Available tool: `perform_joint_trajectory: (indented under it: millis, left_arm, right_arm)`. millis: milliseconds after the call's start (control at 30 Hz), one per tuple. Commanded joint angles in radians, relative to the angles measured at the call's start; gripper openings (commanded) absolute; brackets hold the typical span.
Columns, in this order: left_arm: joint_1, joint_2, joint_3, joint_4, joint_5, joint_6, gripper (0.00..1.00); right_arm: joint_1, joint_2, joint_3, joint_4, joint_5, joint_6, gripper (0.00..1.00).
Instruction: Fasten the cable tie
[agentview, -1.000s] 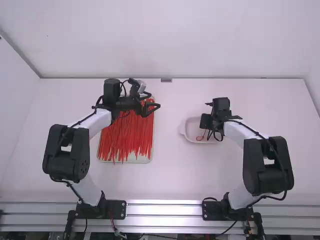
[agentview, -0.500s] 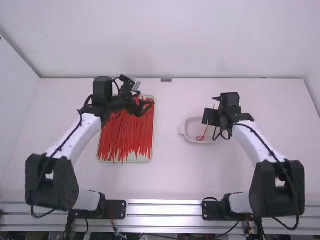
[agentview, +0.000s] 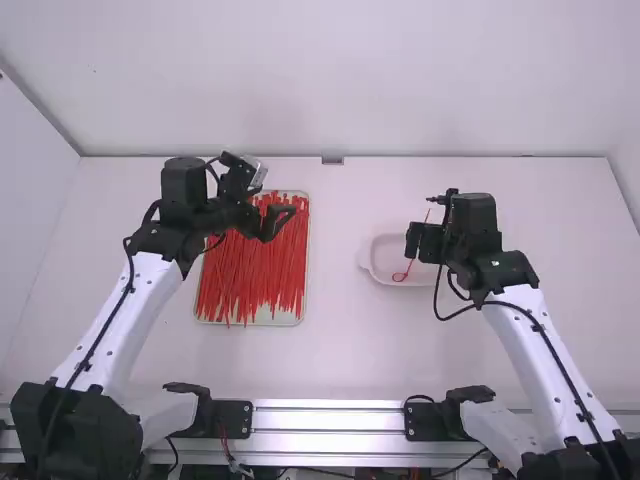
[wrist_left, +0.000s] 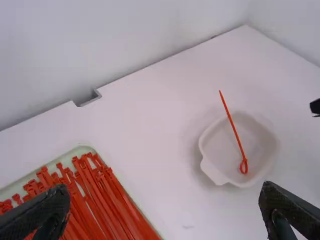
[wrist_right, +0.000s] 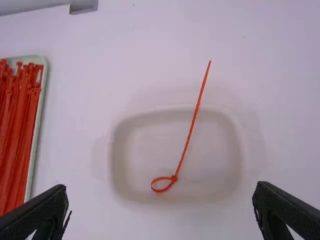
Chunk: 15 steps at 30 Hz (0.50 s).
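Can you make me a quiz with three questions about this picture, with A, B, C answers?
1. Where is the looped tie?
A. on the tray
B. in the bowl
C. in a gripper

2. How many ties lie in the bowl?
A. one
B. three
C. none

3. How is the right gripper?
A. shut on the tie
B. shut on the bowl
C. open and empty

Answers:
1 B: the loop rests on the bowl's floor, with the tail sticking out over the rim.
2 A: only a single orange strip is in it.
3 C: its fingers stand wide apart with nothing between them.
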Motion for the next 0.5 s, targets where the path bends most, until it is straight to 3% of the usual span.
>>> perform_joint_trajectory:
  millis: [0, 467]
  left_arm:
    - [0.010, -0.017, 0.002, -0.001, -0.006, 0.013, 0.99]
    - [0.088, -0.196, -0.176, 0.178, -0.185, -0.166, 0.81]
  right_arm:
    - [-0.012, -0.003, 0.018, -0.002, 0.002, -0.008, 0.98]
    - [-0.176, -0.185, -0.164, 0.180, -0.003, -0.190, 0.80]
